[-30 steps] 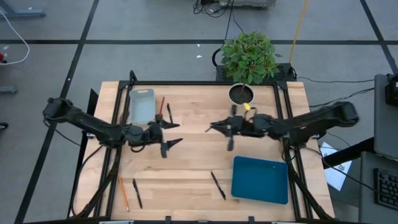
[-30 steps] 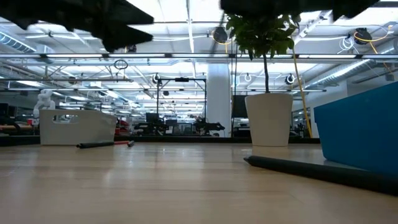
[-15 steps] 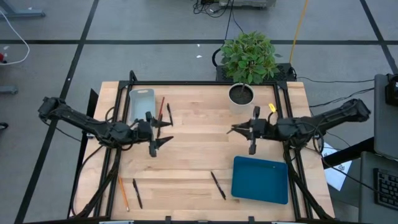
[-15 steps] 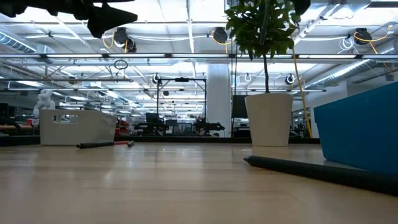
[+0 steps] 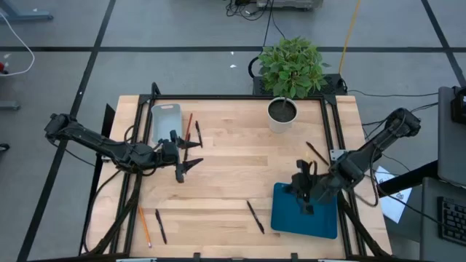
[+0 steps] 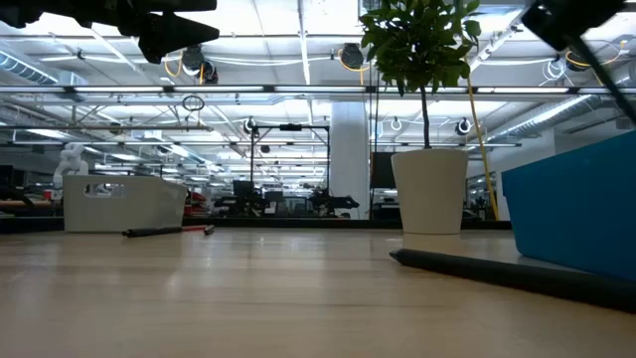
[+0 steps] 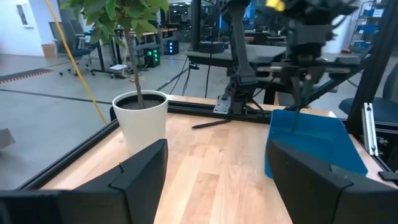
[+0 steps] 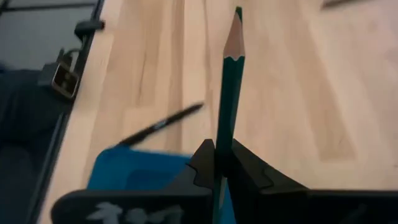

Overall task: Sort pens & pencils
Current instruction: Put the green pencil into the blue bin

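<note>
Right hand (image 5: 304, 191) hangs over the blue tray's (image 5: 320, 218) far-left edge, near the surface's right-front corner, fingers clamped on a green pencil (image 8: 228, 74); in the right wrist view the pencil sticks out past the fingertips, sharpened tip pointing away, blue tray below and a black pen (image 8: 160, 125) lying on the wood just beside the tray. Left hand (image 5: 186, 153) hovers over the left-middle of the surface (image 5: 233, 160), fingers spread wide, nothing between them; left wrist view shows both dark fingers (image 7: 140, 171) apart with bare wood between.

White bin (image 5: 165, 122) sits at the far-left part of the surface. Just beside its right side: a red pencil (image 5: 188, 125) and a dark pen (image 5: 198, 131), lying roughly parallel, close together. Near the front-left corner: an orange pencil (image 5: 144, 225) and a black pen (image 5: 160, 226) side by side, apart from each other. The pen near the front edge (image 5: 255, 216) lies at the middle, just left of the blue tray, not touching it as far as the high view shows. One more dark stick (image 5: 316, 153) lies near the right edge, past the right hand; cannot tell pen or pencil. White plant pot (image 5: 282, 113) stands at the far edge, right of centre.
</note>
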Robot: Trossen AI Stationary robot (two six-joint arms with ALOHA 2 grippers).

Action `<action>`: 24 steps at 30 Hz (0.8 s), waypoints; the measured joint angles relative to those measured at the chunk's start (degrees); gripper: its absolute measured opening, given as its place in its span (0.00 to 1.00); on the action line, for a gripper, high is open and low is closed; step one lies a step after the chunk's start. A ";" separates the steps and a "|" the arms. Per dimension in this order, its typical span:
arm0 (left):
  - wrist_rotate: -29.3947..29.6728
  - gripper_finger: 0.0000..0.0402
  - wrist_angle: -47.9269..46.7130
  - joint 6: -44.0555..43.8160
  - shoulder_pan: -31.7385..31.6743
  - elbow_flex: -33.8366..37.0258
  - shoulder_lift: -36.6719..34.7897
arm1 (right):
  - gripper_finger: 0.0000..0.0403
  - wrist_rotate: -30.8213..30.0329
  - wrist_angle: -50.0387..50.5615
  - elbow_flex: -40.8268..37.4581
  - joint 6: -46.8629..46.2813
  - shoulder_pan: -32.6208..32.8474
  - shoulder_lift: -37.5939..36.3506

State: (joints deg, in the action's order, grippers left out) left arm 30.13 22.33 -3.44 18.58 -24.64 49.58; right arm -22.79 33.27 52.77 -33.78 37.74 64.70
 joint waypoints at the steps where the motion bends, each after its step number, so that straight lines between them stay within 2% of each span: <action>1: 0.00 0.68 0.02 0.00 -0.01 0.00 0.00 | 0.03 0.48 1.79 0.98 -2.08 0.88 1.25; 6: 0.04 0.69 0.07 0.00 -0.02 0.00 0.00 | 0.03 4.87 10.49 6.32 -10.84 3.09 8.11; 13: 0.07 0.69 -0.07 0.00 -0.02 0.02 0.00 | 0.03 16.20 19.22 7.61 -19.50 1.81 18.47; 19: 0.07 0.69 -0.37 0.00 -0.02 0.02 0.00 | 0.03 20.31 17.86 7.61 -20.35 1.64 24.13; 24: 0.07 0.69 -0.37 -0.03 -0.02 0.02 0.00 | 0.04 23.00 17.25 7.47 -22.59 1.64 25.23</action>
State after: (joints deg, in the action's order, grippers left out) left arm 30.20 21.96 -3.47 18.57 -24.62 49.58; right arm 0.21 50.52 60.24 -56.37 39.38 89.93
